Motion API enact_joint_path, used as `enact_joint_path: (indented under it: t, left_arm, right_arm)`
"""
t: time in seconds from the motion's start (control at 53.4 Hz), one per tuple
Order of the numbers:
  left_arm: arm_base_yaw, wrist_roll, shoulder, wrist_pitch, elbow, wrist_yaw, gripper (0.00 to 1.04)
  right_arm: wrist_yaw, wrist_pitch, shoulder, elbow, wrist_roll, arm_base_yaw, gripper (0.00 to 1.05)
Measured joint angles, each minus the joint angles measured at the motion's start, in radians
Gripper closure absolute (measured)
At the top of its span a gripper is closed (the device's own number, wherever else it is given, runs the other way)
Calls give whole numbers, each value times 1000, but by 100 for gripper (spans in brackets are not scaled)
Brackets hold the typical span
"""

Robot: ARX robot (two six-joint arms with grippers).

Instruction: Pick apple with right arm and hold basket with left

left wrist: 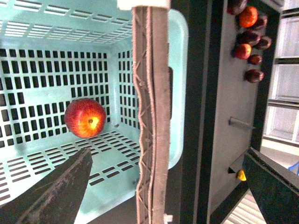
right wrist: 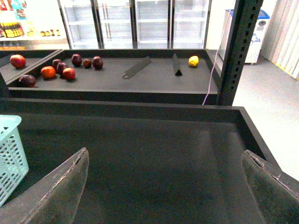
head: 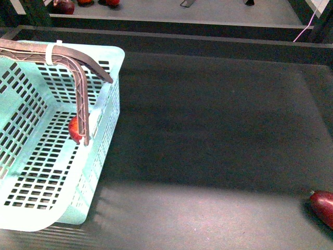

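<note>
Both sets of fingers sit closest to the lens in the wrist views. Left fingers (left wrist: 60, 189) are spread wide, nothing clamped between them: one dark pad low over the basket interior, the other (left wrist: 273, 186) out past the basket's rim, w/ the brown handle (left wrist: 152, 112) running between them but not touched by either. Right fingers (right wrist: 56, 191) are likewise splayed apart & hold nothing, w/ only bare dark bench (right wrist: 154, 158) under them.

Apple (left wrist: 85, 118), red w/ a yellow-orange patch, lies inside the basket on the slotted floor near one corner, close to the wall under the handle. In the front view about half of the apple (head: 74, 129) shows, partly hidden behind the handle's upright leg (head: 82, 112).

Basket (head: 31, 172) is pale turquoise plastic w/ slotted walls & floor, standing at the left edge of the bench (head: 218, 130), partly cut off by the picture edge. Its handle stands up, arching over the top w/ a white tie (head: 49, 53) around it.

Dark maroon elongated fruit (head: 323, 206) lies at the bench's far right, near the front, well apart from the basket.

Beyond the bench is a second dark shelf (right wrist: 140, 81) w/ a cluster of red & dark fruit (right wrist: 60, 70) at one end, a yellow one (right wrist: 193, 61) toward the other, & two dark wedge-shaped dividers (right wrist: 136, 68) between. Glass-door fridges (right wrist: 117, 23) stand behind.
</note>
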Motion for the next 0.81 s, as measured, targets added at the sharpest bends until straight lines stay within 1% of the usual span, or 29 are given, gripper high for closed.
enact_joint_path:
  t: [0.056, 0.15, 0.169, 0.187, 0.206, 0.262, 0.3, 0.318, 0.337, 0.356, 0.393, 0.412, 0.449, 0.506, 0.543, 0.562, 0.599, 0.805]
  left_arm:
    - [-7, 4, -55, -12, -9, -18, 7]
    - [-45, 24, -139, 3, -13, -53, 7]
    - [-55, 97, -157, 67, -34, -32, 10]
    - [-71, 214, -183, 209, -80, 1, 15]
    - [-79, 259, -192, 256, -97, 5, 17]
    - [-126, 531, -235, 488, -186, -14, 28]
    - [-141, 755, -261, 594, -235, 4, 35]
    - [-143, 872, -281, 649, -269, 11, 40]
    - [-142, 959, -295, 675, -289, 14, 44]
    - [-134, 1093, -314, 700, -317, 15, 49]
    - [-124, 1187, -333, 714, -345, 18, 55]
    - [-115, 1260, -351, 723, -372, 24, 60]
    - [-102, 1342, -376, 732, -417, 36, 69]
    - [-85, 1415, -414, 741, -480, 57, 83]
    - [-76, 1434, -435, 744, -507, 62, 91]
    - [-74, 1438, -440, 744, -513, 64, 92]
    - [-63, 1451, -468, 746, -541, 73, 101]
    - [-28, 1472, -574, 741, -632, 115, 101]
  right_arm:
    - [0, 0, 0, 0, 0, 0, 9]
    - [0, 0, 0, 0, 0, 0, 9]
    - [0, 0, 0, 0, 0, 0, 9]
    - [0, 0, 0, 0, 0, 0, 9]
    - [0, 0, 0, 0, 0, 0, 9]
    - [0, 0, 0, 0, 0, 0, 9]
    - [0, 0, 0, 0, 0, 0, 9]
    - [0, 0, 0, 0, 0, 0, 9]
    - [0, 0, 0, 0, 0, 0, 9]
    - [1, 0, 0, 0, 0, 0, 9]
    - [1, 0, 0, 0, 0, 0, 9]
    - [0, 0, 0, 0, 0, 0, 9]
    - [0, 0, 0, 0, 0, 0, 9]
    - [0, 0, 0, 0, 0, 0, 9]
    - [0, 0, 0, 0, 0, 0, 9]
    - [0, 0, 0, 0, 0, 0, 9]
    - [0, 0, 0, 0, 0, 0, 9]
    - [0, 0, 0, 0, 0, 0, 9]
